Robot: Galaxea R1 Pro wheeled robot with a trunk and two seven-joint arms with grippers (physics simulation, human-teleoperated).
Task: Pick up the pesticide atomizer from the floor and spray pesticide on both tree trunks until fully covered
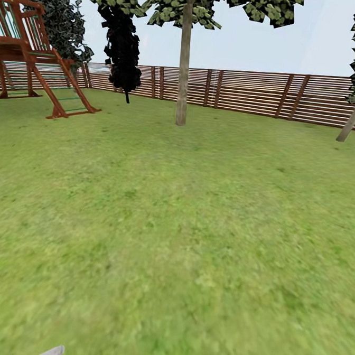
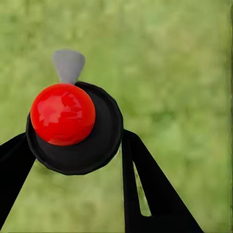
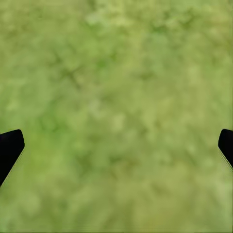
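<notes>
Pesticide atomizer (image 2: 73, 128) seen top-down, label hidden, grey nozzle pointing away from left gripper (image 2: 77, 160), which clamps it. Right gripper (image 3: 116, 150) spread wide over lawn (image 1: 174, 225).

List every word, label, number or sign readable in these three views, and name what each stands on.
None: no readable text in any view.
Fence: bare wooden slats, no sign.
Play frame: no lettering.
Dark bottle with a red top held in the left end effector: seen from above, no label face visible.
Right end effector: plain black fingertips over grass, no markings.
</notes>
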